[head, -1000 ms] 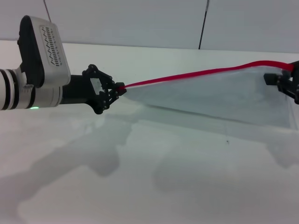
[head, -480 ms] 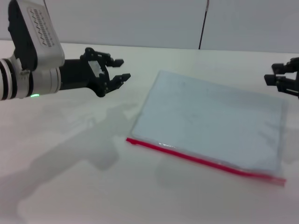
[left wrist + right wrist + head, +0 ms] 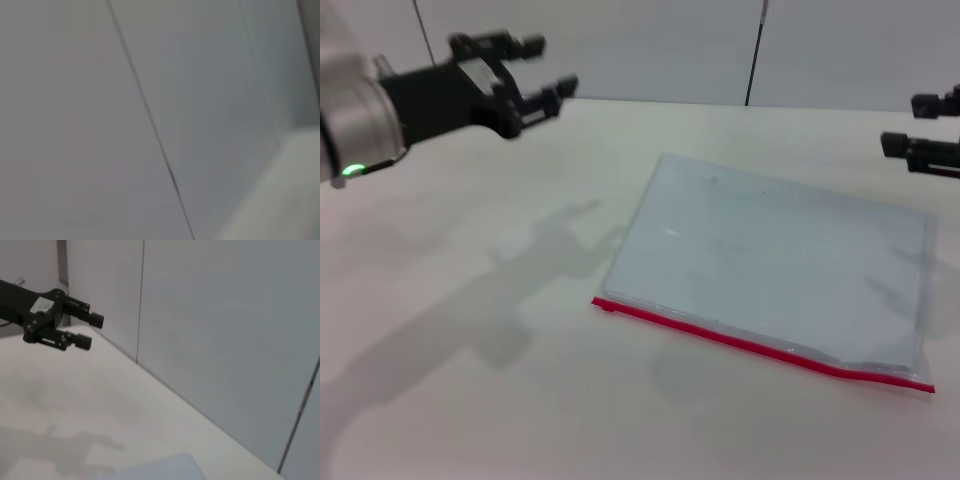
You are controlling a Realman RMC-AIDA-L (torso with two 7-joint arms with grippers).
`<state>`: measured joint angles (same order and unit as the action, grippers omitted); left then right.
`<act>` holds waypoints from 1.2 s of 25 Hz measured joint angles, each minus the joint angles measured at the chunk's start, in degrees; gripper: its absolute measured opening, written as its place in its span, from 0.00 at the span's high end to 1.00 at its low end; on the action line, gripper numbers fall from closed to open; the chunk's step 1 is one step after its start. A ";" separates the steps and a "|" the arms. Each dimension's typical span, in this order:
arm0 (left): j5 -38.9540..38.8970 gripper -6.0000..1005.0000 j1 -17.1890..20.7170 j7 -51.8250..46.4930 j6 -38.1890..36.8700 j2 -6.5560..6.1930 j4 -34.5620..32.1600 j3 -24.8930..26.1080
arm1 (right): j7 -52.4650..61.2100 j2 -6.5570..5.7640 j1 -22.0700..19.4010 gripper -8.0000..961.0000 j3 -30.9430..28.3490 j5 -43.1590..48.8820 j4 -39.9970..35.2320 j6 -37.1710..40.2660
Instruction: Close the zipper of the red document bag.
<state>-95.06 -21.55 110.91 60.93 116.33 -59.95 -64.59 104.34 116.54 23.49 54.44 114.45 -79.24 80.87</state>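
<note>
The bag [image 3: 775,265] lies flat on the table [image 3: 470,400], right of centre in the head view, with no gripper touching it. Its zipper [image 3: 760,345] runs along the long edge nearest the robot, a red strip from the bag's left corner to its right corner, slightly wavy near the right end.

The left gripper [image 3: 538,68] hangs in the air at the upper left, well apart from the bag and above the table's far edge, near the wall [image 3: 640,45]. Its fingers are spread, with nothing between them. The right wrist view shows the same gripper [image 3: 89,330] from across the table, its two fingers parted and empty; a pale corner of the bag [image 3: 165,467] shows at that picture's lower edge.

The right gripper [image 3: 920,125] sits at the right edge of the head view, beyond the bag's far right corner and clear of it. It is cut off by the frame; only two dark fingertips show, apart from each other and holding nothing.

The left wrist view shows only the wall panels and a blurred strip of table. Whether the zipper is fully closed cannot be made out.
</note>
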 joint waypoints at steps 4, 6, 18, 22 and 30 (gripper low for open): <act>-13.32 0.43 3.46 7.36 0.80 0.26 0.27 -0.34 | -4.46 0.16 -1.69 0.38 2.44 -6.73 3.14 -5.25; -17.12 0.42 4.31 8.98 0.78 0.40 0.92 -0.42 | -6.87 0.19 -2.88 0.38 4.07 -10.39 4.71 -9.18; -37.25 0.43 4.90 20.31 1.35 0.71 12.06 -2.36 | -24.95 0.38 -11.50 0.38 23.99 -37.23 9.80 -47.04; -45.25 0.43 4.43 25.25 1.43 0.76 15.96 -5.60 | -37.91 0.43 -11.54 0.38 26.83 -54.52 14.95 -51.74; -54.01 0.43 2.56 31.78 1.58 0.69 22.52 -8.60 | -59.35 0.17 -8.02 0.39 27.46 -82.33 29.32 -47.01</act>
<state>-149.07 -18.99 142.68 62.52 117.02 -37.43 -73.19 44.99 116.71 15.47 81.90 32.12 -49.92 33.86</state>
